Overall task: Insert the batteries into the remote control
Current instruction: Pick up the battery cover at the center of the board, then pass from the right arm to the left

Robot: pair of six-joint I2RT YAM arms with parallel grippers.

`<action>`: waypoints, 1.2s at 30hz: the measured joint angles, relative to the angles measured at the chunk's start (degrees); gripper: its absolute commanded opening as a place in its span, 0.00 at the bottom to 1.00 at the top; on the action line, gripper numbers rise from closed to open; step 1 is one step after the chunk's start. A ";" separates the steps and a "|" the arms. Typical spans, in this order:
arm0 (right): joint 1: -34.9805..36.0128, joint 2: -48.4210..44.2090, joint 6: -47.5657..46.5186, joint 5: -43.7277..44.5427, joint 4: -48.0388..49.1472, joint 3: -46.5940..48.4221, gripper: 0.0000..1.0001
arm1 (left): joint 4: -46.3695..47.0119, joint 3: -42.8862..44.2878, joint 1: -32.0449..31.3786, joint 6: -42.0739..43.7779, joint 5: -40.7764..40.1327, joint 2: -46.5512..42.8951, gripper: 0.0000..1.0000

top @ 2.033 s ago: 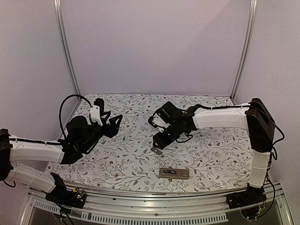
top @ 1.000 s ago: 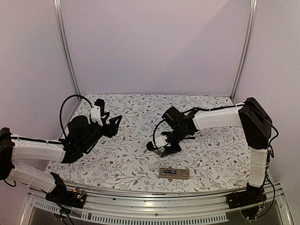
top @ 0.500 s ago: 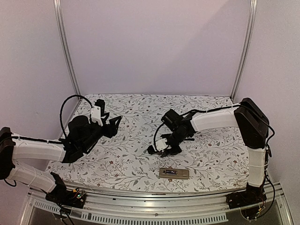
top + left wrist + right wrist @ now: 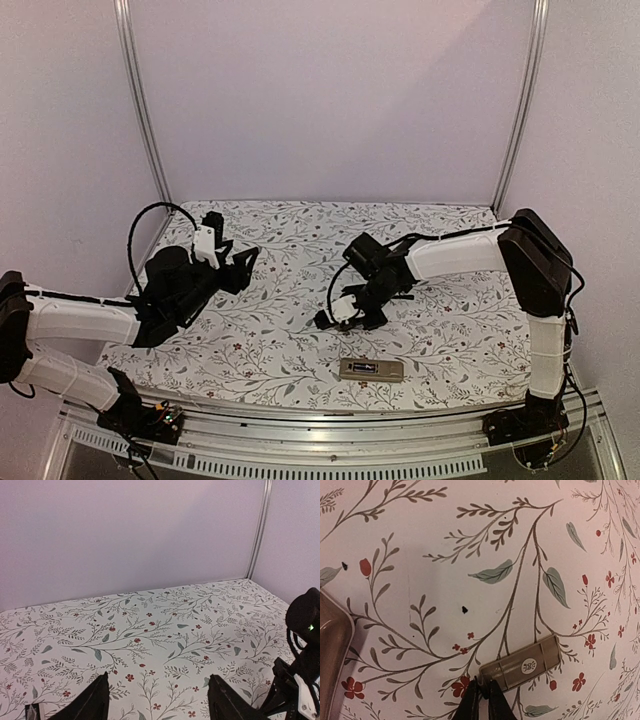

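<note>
The brown remote control (image 4: 371, 369) lies near the table's front edge; its rounded corner shows at the left edge of the right wrist view (image 4: 332, 645). A small flat brown cover (image 4: 522, 666) with a round white sticker lies on the cloth behind the remote. My right gripper (image 4: 481, 695) is down on the cover's left end, its fingers pinched almost together on that corner. From above, the right gripper (image 4: 340, 318) hides the cover. My left gripper (image 4: 157, 702) hangs open above the cloth at the left (image 4: 240, 265), holding nothing. A battery shows in the remote's open compartment.
The table is covered by a floral cloth (image 4: 300, 345). Purple walls with metal corner posts (image 4: 140, 110) close in the back and sides. The right arm's wrist and cable (image 4: 300, 680) show at the right edge of the left wrist view.
The right gripper's fingers have closed from half open to nearly together on the cover's end, after dropping slightly towards the table. The left arm has not moved.
</note>
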 measured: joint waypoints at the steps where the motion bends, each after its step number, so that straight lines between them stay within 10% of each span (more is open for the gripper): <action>1: 0.00 0.00 -0.02 0.02 -0.11 0.02 0.05 | 0.00 0.00 0.04 0.00 0.02 0.00 0.67; 29: -0.02 -12.09 13.00 -7.43 -3.21 -0.15 0.00 | 3.50 -0.42 0.02 8.50 10.14 -2.80 0.63; 36: 0.00 -21.68 19.50 -11.98 -4.20 -3.43 0.00 | -17.90 15.37 -3.89 28.76 27.10 -4.98 0.69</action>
